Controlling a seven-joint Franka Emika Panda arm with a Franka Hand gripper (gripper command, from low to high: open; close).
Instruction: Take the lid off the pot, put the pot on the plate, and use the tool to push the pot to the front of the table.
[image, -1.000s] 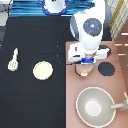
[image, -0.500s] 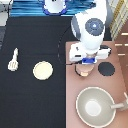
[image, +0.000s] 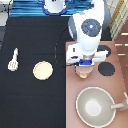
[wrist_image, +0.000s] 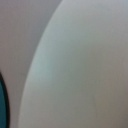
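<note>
Pincer down over the pot on the stove.

The pincer hangs directly above the pot, which sits on the pinkish stove at the exterior view's right, beside a black burner; whether it is spread or pressed together I cannot tell. The wrist view is filled by a pale rounded surface, apparently the lid seen from close by. The plate lies bare on the black tabletop, well apart from the pot. The tool lies further toward the exterior view's left. A large grey pan sits on the stove below the pot.
</note>
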